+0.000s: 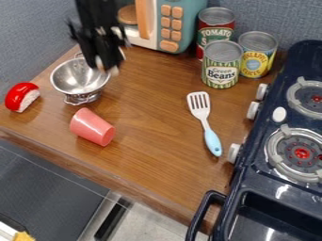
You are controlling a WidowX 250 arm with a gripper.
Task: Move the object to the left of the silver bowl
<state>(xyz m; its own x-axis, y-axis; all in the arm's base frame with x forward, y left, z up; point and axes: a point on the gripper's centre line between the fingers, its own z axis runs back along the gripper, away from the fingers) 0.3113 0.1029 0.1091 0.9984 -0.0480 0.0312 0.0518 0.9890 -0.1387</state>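
One gripper [106, 68] by silver bowl [72, 79] | jaws blurred | opening, hold, touch: cannot tell

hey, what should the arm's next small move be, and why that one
Probably lift the gripper a little before it goes sideways: in this view it overlaps the right rim of the bowl, so a low sweep might knock it. The red toy already lies left of the bowl.
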